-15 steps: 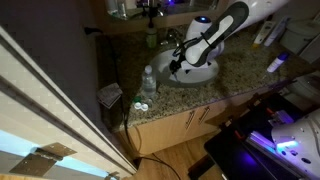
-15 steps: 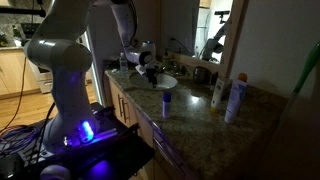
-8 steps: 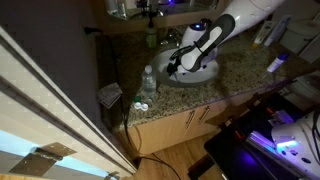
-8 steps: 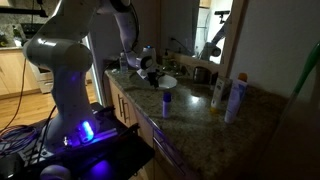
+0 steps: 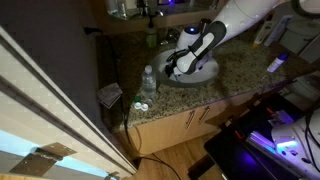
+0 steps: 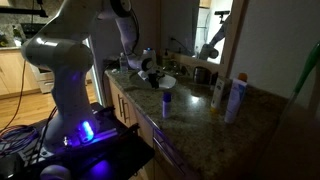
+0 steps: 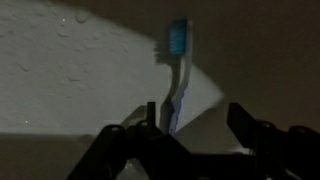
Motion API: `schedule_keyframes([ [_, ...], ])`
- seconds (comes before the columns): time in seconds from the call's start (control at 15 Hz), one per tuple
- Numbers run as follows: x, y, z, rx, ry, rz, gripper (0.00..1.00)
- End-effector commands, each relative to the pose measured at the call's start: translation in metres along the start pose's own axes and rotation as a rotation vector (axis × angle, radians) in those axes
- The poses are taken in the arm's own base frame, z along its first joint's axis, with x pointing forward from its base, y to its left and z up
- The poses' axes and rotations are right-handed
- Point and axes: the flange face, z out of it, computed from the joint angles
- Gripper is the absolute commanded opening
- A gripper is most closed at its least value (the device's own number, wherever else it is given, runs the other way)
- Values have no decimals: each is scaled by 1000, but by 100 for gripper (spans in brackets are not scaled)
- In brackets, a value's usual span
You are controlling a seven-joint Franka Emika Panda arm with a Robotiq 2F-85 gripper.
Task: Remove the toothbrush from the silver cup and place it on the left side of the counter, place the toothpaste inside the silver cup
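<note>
The toothbrush [image 7: 176, 70], pale handle and blue bristles, points away from me over the white sink basin [image 7: 60, 70]. Its handle runs down between my fingers, close to the left one. My gripper [image 7: 198, 125] is open, its fingers wide apart. In both exterior views the gripper [image 5: 172, 66] [image 6: 150, 70] hangs low over the sink's edge on the granite counter [image 5: 240, 75]. The silver cup stands behind the sink, near the mirror. A small white-and-blue tube-like item [image 5: 275, 63] [image 6: 166, 100], maybe the toothpaste, is on the counter away from the gripper.
A clear plastic bottle [image 5: 148, 80] stands by the sink, with small round items [image 5: 140, 105] near the counter's front edge. A green soap bottle [image 5: 152, 38] and the faucet [image 5: 172, 38] are behind the sink. Two tall bottles [image 6: 228, 97] stand further along the counter.
The arm has shifted sideways along the sink and a little lower, towards the clear bottle's end of the counter.
</note>
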Motion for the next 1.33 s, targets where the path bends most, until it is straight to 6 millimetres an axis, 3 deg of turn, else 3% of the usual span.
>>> schedule_keyframes([
  [0.0,5,-3,5,-19,-4,8,45],
  [0.4,6,-5,5,-32,-8,21,2],
  [0.67,12,-9,-5,-23,-10,44,2],
  [1.07,33,-27,-69,15,-46,50,2],
  [1.13,32,-11,-77,43,-53,42,2],
  [1.27,35,-13,-101,73,-54,32,2],
])
